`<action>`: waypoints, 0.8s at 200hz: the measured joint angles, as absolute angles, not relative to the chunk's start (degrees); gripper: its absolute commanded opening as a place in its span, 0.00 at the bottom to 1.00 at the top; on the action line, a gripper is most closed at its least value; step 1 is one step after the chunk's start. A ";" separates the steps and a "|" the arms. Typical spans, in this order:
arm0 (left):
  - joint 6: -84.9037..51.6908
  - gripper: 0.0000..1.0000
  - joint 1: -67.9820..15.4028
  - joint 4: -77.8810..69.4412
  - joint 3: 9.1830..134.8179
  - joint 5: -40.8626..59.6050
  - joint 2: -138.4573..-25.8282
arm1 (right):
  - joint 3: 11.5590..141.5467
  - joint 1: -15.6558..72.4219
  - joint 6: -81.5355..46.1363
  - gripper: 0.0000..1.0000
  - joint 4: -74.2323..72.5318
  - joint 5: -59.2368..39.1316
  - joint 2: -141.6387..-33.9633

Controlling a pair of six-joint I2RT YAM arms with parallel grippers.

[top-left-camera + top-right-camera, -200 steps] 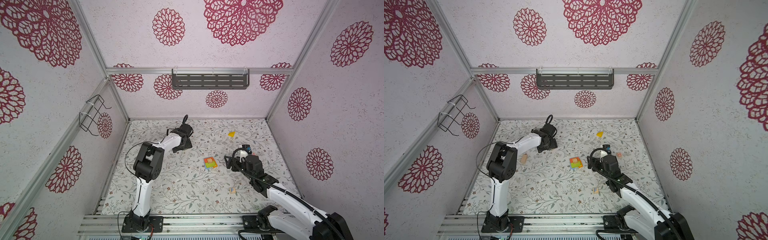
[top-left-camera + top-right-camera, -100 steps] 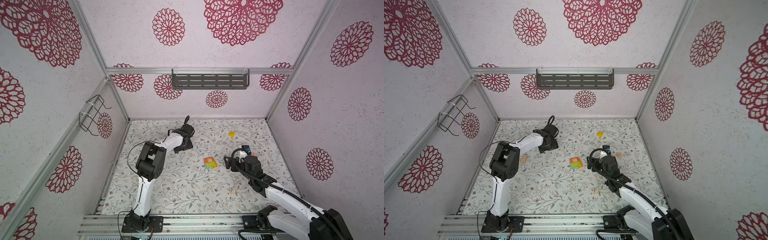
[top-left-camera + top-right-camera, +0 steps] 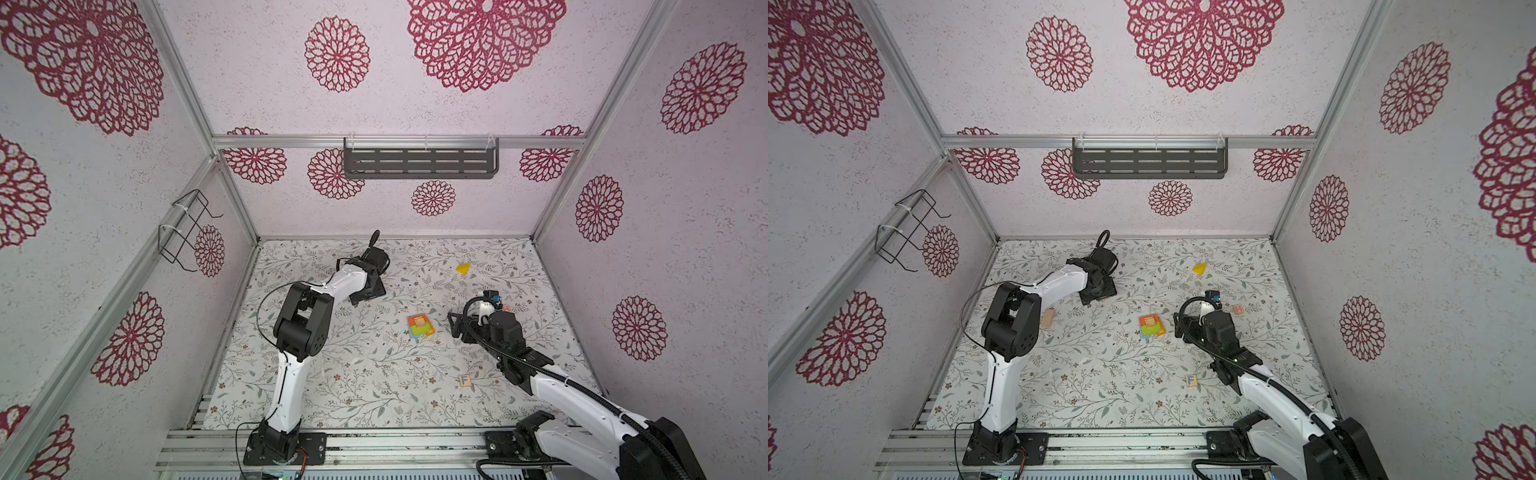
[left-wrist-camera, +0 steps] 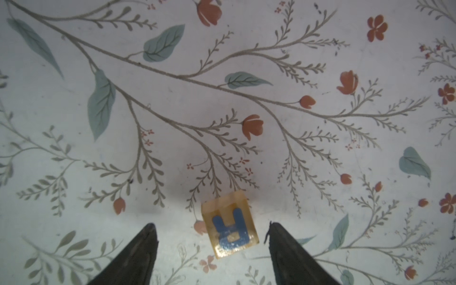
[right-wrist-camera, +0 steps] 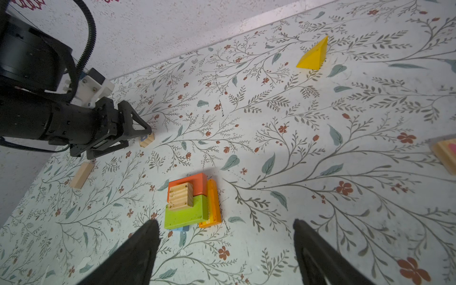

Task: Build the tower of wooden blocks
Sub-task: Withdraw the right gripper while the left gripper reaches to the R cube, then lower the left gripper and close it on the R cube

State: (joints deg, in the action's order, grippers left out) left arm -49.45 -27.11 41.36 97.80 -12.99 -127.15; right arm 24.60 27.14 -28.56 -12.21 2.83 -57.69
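I see a pale tabletop printed with leafy sprigs and small red flowers (image 3: 374,374). Near its middle sits a low stack of flat painted wooden pieces (image 3: 420,326), with a blue one lowest. Toward the back lies a yellow wooden wedge (image 3: 463,268). Near the front is a natural-wood cube with a blue F (image 3: 465,380). A plain tan oblong block (image 3: 1048,318) lies at the left, a blue-lettered cube (image 4: 229,228) farther back, and a red-lettered cube (image 3: 1238,309) at the right.

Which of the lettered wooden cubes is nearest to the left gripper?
The cube with the blue A, between the left gripper's open jaws. The F cube and the red-lettered cube lie far away, near the right arm.
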 measured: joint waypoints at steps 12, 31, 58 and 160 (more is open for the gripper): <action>-49.47 0.68 -27.11 41.36 97.91 -12.99 -127.35 | 24.60 27.14 -28.58 0.88 -12.21 2.83 -57.78; -49.47 0.66 -27.11 41.47 97.91 -12.99 -127.66 | 24.60 27.14 -28.58 0.88 -12.25 2.81 -58.24; -49.47 0.64 -27.11 41.47 97.91 -12.99 -127.90 | 24.60 27.14 -28.58 0.88 -12.36 2.79 -58.92; -49.32 0.49 -27.07 41.47 97.91 -12.78 -128.53 | 24.60 27.14 -28.58 0.87 -13.02 2.79 -59.79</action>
